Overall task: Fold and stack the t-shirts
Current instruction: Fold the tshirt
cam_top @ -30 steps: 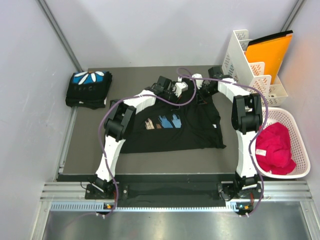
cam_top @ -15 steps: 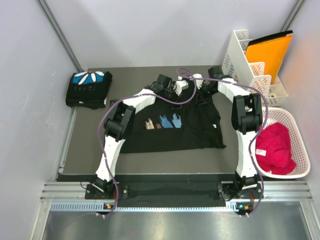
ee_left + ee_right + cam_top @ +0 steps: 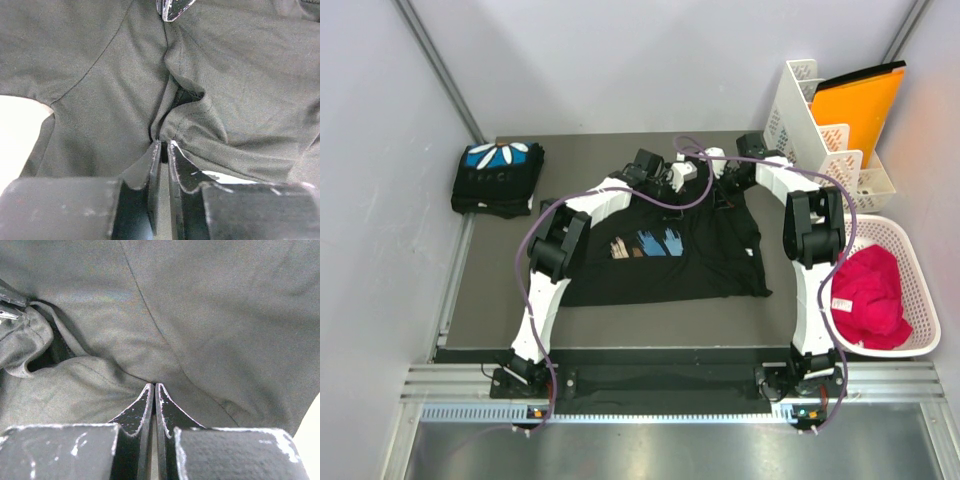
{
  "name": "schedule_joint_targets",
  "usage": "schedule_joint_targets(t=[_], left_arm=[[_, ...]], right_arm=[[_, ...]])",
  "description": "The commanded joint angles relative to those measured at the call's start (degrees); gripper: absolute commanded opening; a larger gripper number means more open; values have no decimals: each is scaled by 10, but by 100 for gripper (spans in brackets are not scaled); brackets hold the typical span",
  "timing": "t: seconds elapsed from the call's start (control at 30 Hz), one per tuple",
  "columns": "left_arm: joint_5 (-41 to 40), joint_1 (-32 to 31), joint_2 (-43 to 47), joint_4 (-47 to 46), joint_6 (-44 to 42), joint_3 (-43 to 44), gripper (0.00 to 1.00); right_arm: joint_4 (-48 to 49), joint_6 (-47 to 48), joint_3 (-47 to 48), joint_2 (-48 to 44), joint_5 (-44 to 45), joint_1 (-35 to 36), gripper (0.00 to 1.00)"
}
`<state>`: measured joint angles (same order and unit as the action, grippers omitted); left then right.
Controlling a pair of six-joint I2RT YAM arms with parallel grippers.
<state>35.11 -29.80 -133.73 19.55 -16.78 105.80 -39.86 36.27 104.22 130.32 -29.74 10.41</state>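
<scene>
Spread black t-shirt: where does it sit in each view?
Top external: spread t-shirt centre of picture, between the arms.
Left wrist: fills the frame, puckered at bottom centre.
Right wrist: fills the frame.
Shared landmark: dark bunched fold at its far edge, where both arms meet in the top view.

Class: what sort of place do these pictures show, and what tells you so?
Probably a robot lab's test cell for folding laundry: a left arm and right arm bolted to a rail, a spread t-shirt on a mat between bare walls, a folded t-shirt, a basket of red cloth.
</scene>
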Motion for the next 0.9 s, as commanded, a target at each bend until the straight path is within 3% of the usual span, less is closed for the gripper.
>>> schedule_joint_targets(t=[0.0,0.1,0.87], left_arm=[[14,-5,38,-4,-8,19,7],[16,-6,36,-4,-8,20,0],[-13,-7,66,24,-42,18,0]], right_arm=[[16,6,-4,-35,8,11,0],[16,6,-7,-37,10,11,0],[22,15,-4,-39,35,12,0]])
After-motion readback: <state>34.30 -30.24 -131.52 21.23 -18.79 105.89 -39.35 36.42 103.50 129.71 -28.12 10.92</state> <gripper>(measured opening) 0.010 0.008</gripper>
